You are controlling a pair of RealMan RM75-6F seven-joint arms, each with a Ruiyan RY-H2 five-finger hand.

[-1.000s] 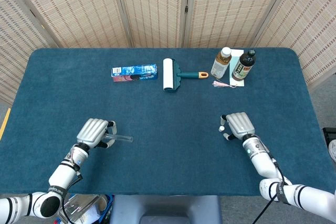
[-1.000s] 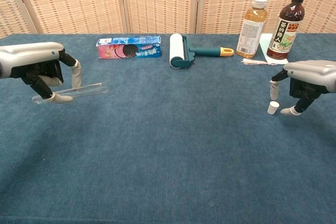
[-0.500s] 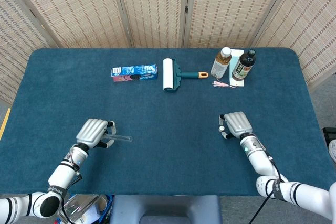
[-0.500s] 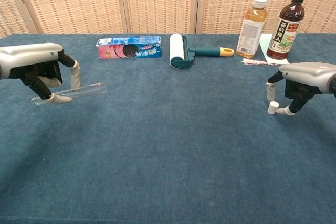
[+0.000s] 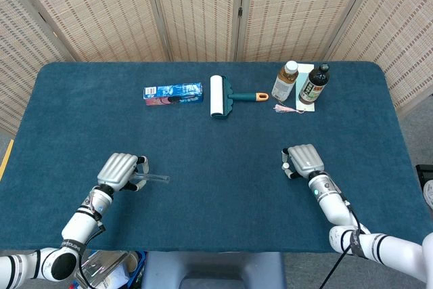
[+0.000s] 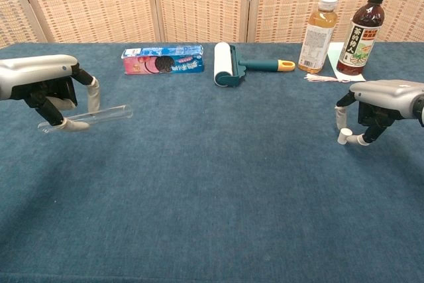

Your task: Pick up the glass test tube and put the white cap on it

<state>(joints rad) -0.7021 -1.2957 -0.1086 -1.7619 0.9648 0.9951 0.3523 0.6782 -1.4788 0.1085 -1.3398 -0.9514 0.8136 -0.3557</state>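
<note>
Where you look down from the head view, your left hand [image 5: 119, 170] grips the clear glass test tube [image 5: 154, 178] near its middle, above the blue-carpeted bench [image 5: 216, 160]. The tube's long axis runs almost straight across the bench, one end pointing toward your right hand [image 5: 303, 160], well apart from it. That right hand pinches the small white cap [image 5: 285, 165] at its fingertips. At the far side lie a blue cookie box [image 5: 173, 93], a teal-handled lint roller with a white roll [image 5: 223, 95], a pale-liquid bottle with a white cap [image 5: 285, 80] and a dark bottle with a black cap [image 5: 314, 84].

From the chest view, your left hand [image 6: 50, 84] holds the tube [image 6: 89, 117] clear of the bench [image 6: 212, 197], nearly level, one end tilted slightly upward and pointing right. Your right hand [image 6: 381, 101] holds the cap [image 6: 343, 136] between thumb and a finger, low over the carpet; whether it touches the surface cannot be told. The cap stands roughly upright.
</note>
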